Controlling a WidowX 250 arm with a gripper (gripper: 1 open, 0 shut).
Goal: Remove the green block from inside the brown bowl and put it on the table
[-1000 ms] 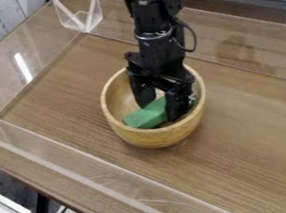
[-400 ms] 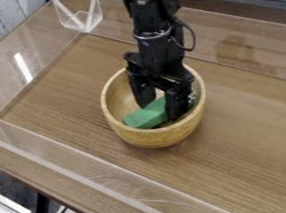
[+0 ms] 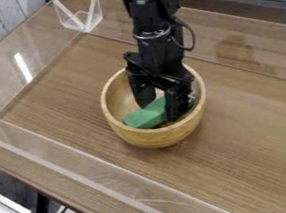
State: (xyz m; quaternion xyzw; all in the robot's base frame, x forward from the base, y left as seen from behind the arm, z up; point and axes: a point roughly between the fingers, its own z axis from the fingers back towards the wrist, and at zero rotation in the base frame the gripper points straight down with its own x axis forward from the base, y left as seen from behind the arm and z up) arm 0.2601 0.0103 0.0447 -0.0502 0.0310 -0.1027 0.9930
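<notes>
Nearest me, one brown bowl (image 3: 123, 133) is standing on one worktop (image 3: 55, 110). One green block (image 3: 147, 116) is lying inside the bowl, toward its near side. Above and within the bowl, my one pair of black fingers (image 3: 161, 94) is spreading wide, apparently gripping nothing. Closing now, I'm risking pinching the bowl's wall, since the block is lying so near it.

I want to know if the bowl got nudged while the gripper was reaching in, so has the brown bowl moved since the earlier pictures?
No, the brown bowl sits in the same spot on the table.
</notes>
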